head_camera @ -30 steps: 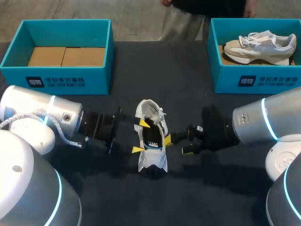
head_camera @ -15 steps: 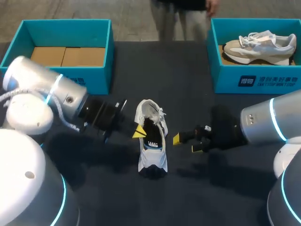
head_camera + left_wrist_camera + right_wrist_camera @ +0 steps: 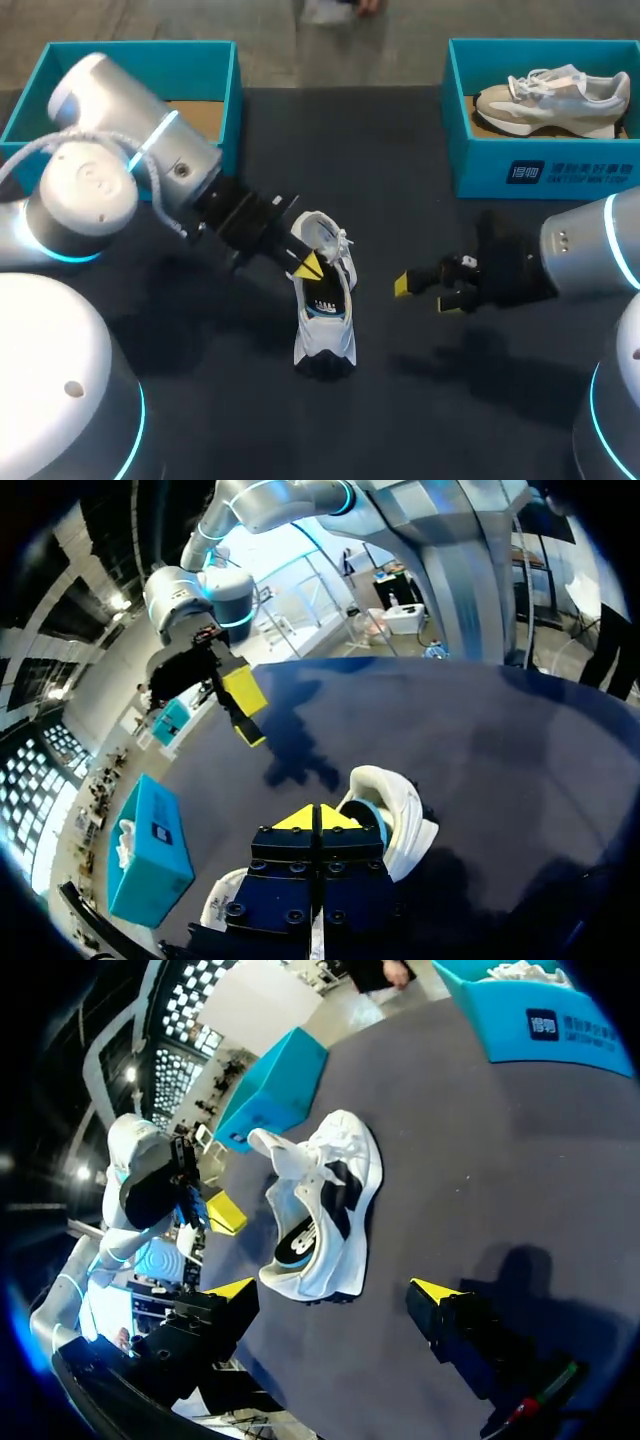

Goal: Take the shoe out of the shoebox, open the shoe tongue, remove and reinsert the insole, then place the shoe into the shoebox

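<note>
The white shoe (image 3: 325, 300) lies mid-table, its opening at the far end. The left gripper (image 3: 310, 265) sits at that opening, its yellow tips pressed together; whether they nip any part of the shoe is hard to tell. The right gripper (image 3: 424, 294) hangs to the right, spread, apart from the shoe. An empty shoebox (image 3: 215, 160) stands far left. The far-right shoebox (image 3: 500, 175) holds a beige sneaker (image 3: 550, 100).

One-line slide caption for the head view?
Shut left gripper over white laced sneaker on black table; open right gripper stands apart beside it.
</note>
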Action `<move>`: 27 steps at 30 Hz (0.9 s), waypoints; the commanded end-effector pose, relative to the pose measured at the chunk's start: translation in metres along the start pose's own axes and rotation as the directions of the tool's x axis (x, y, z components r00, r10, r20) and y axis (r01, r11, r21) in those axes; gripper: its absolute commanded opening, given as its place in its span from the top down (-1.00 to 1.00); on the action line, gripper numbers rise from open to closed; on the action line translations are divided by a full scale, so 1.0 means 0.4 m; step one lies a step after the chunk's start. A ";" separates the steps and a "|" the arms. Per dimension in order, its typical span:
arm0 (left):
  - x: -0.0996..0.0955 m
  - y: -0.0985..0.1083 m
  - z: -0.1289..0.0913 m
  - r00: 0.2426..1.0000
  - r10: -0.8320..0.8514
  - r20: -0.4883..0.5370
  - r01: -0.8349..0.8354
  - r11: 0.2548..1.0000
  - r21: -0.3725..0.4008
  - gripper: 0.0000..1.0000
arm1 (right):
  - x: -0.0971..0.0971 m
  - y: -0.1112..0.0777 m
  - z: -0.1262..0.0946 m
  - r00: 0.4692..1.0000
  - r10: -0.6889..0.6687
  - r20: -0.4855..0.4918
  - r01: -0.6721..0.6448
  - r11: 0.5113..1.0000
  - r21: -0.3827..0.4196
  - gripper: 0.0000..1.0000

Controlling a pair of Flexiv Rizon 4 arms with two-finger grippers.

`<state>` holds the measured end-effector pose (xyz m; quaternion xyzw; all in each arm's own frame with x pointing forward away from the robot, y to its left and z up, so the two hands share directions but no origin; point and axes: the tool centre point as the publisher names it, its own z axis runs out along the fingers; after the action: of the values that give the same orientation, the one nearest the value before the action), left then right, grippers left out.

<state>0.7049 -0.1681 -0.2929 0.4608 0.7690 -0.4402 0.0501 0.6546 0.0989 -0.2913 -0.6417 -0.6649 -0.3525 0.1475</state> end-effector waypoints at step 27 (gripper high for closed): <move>-0.026 0.011 0.012 0.949 0.068 -0.308 -0.080 0.996 -0.027 1.00 | -0.032 -0.006 -0.179 0.997 -0.003 -0.079 -0.008 0.990 -0.141 -1.00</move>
<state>0.7124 -0.1768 -0.2932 0.5502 0.7582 -0.3473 -0.0436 0.6453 0.0538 -0.2539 -0.6458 -0.6307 -0.4123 0.1229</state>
